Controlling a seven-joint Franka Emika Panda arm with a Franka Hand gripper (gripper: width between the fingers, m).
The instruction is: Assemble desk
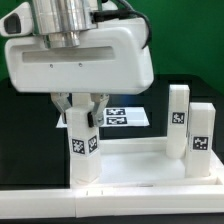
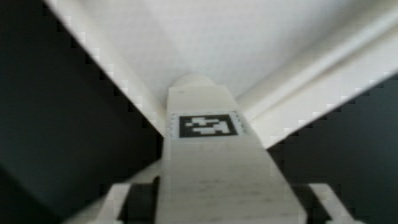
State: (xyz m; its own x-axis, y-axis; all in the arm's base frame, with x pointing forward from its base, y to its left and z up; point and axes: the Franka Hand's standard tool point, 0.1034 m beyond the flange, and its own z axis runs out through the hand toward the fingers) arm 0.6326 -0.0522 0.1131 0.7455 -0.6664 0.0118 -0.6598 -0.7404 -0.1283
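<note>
My gripper point(image 1: 82, 112) clamps an upright tagged leg point(image 1: 83, 150) (two more legs point(image 1: 189, 130) stand right) on the desk top point(image 1: 140, 170).

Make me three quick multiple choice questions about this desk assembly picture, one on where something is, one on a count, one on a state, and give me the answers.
1. Where does the leg between the gripper fingers stand?
A. On the marker board
B. At the desk top's near corner
C. Lying on the black table

2. How many legs stand at the exterior view's right?
A. None
B. Two
C. Four

3. How is the leg at the gripper oriented?
A. Upright
B. Lying flat
C. Upside down in the air

Answers: 1 B, its base meets the white top's corner. 2 B, two tagged legs stand there. 3 A, it stands vertical.
</note>
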